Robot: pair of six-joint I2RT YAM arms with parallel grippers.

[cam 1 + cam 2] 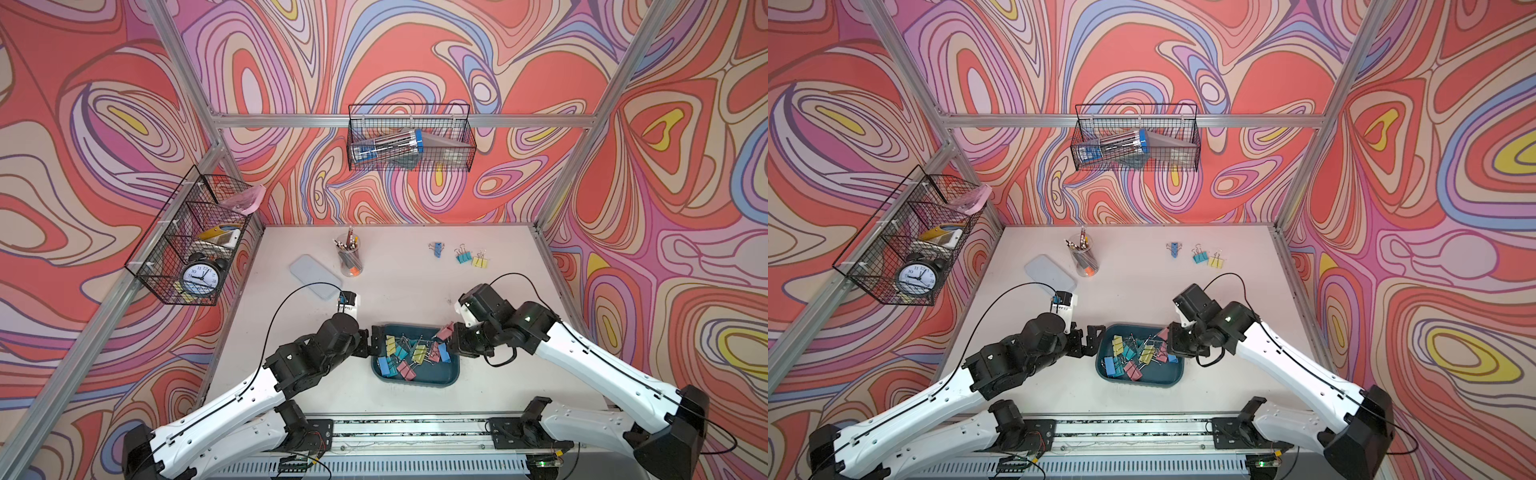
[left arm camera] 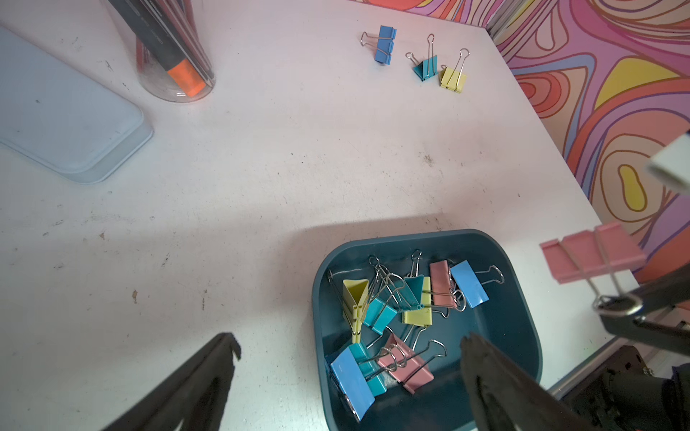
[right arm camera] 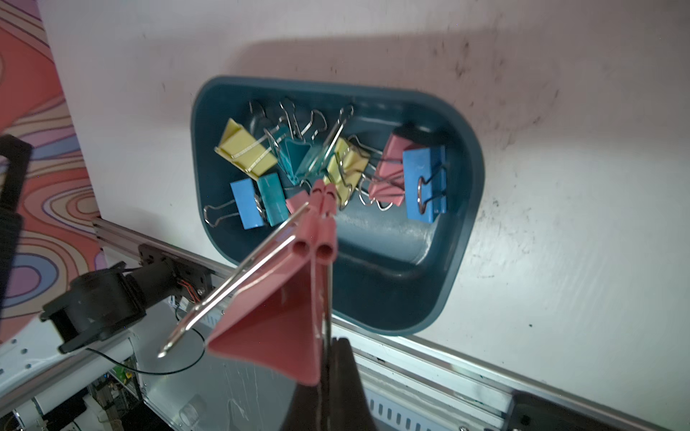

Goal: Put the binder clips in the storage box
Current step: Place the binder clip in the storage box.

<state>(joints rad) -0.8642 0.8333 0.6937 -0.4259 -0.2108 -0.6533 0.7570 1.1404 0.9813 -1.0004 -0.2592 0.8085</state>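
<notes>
**Holding a pink clip [image 2: 593,252] over the storage box [image 1: 441,375]**

Pinches one wire handle of the pink clip in the right hand [image 1: 454,335], pressed together on it, with the clip's body hanging in the air above the box's right end. Sets the left hand [image 1: 371,343] spread wide just beside the box's left end, gripping nothing.

Finds the storage box on the desk [image 1: 415,291] near the middle of its front edge. Holds a tangled pile of binder clips [image 1: 415,353] inside: yellow, teal, blue and pink, wire handles crossing.

Counts three more toward the desk's far right corner, well apart from the box: a blue one [image 1: 436,249], then a teal one [image 1: 462,257] and a yellow one [image 1: 480,262] just beside each other.

Shows a pale lid [image 1: 316,276] lying flat toward the desk's left edge, and a clear cup [image 1: 350,262] of pens near it.
</notes>
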